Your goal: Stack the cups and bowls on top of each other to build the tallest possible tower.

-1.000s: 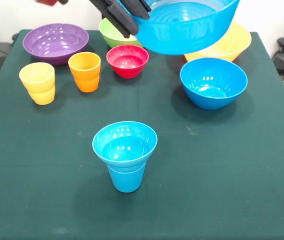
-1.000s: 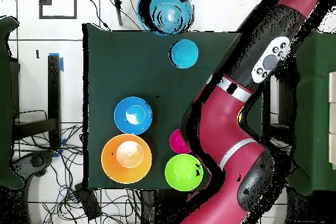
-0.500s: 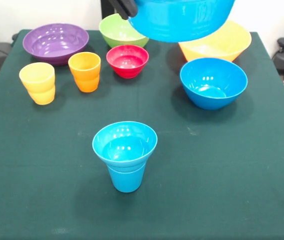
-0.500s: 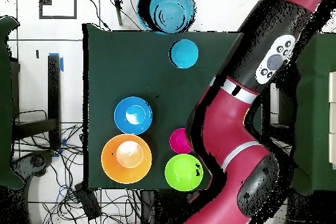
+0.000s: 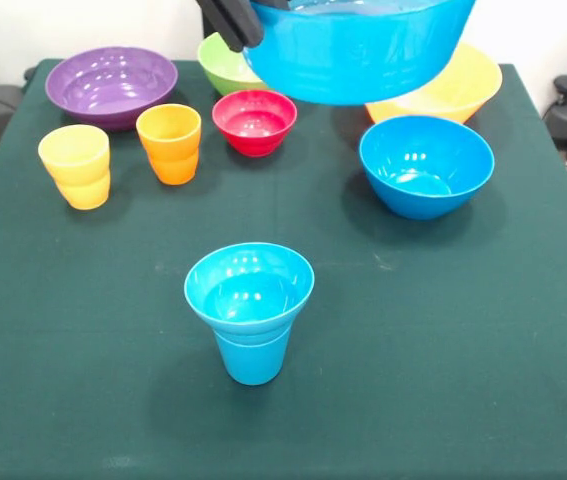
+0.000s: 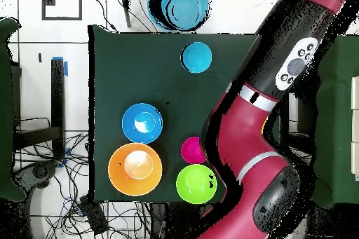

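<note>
Green-clothed table point(image 5: 443, 330). Near centre: small blue bowl point(image 5: 249, 284) nested on blue cup point(image 5: 252, 355). Held aloft at top: large blue bowl point(image 5: 358, 45), rim pinched by gripper point(image 5: 231, 20). Behind: remaining bowls, yellow cup point(image 5: 76, 165), orange cup point(image 5: 170, 142).

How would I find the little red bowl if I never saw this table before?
Look at the dark green table and find the back row of dishes. The red bowl sits just in front of the green bowl, right of the orange cup. It is the only red dish, and smaller than the bowls around it.
</note>
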You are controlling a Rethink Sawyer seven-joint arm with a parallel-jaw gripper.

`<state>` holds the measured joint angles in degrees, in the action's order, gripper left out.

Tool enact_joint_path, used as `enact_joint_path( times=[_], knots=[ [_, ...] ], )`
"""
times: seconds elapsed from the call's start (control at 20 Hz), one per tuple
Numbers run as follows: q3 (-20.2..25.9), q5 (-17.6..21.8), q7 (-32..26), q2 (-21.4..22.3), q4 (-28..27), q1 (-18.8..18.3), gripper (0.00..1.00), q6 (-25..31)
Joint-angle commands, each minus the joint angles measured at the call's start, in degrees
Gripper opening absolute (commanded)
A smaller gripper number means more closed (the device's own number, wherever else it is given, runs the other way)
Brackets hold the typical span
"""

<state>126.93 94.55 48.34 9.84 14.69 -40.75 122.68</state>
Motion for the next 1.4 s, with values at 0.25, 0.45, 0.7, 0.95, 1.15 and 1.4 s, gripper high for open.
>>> enact_joint_path(
  times=[0.25, 0.45, 0.7, 0.95, 1.15, 1.4],
  knots=[
    [-8.50, 5.30, -4.19, 0.13, -5.06, 0.60, 0.00, -2.78],
    [-7.54, 8.91, -7.43, 0.21, -6.17, 0.85, 0.00, -2.40],
    [-6.62, 12.63, -11.09, 0.12, -6.61, 0.75, 0.00, -3.42],
    [-5.62, 15.28, -13.67, -0.25, -6.78, 0.48, 0.00, -4.65],
    [-4.53, 17.12, -15.40, -0.56, -7.11, 0.47, 0.00, -5.39],
    [-3.81, 17.22, -16.72, -1.39, -7.19, -0.05, 0.00, -4.72]
  ],
)
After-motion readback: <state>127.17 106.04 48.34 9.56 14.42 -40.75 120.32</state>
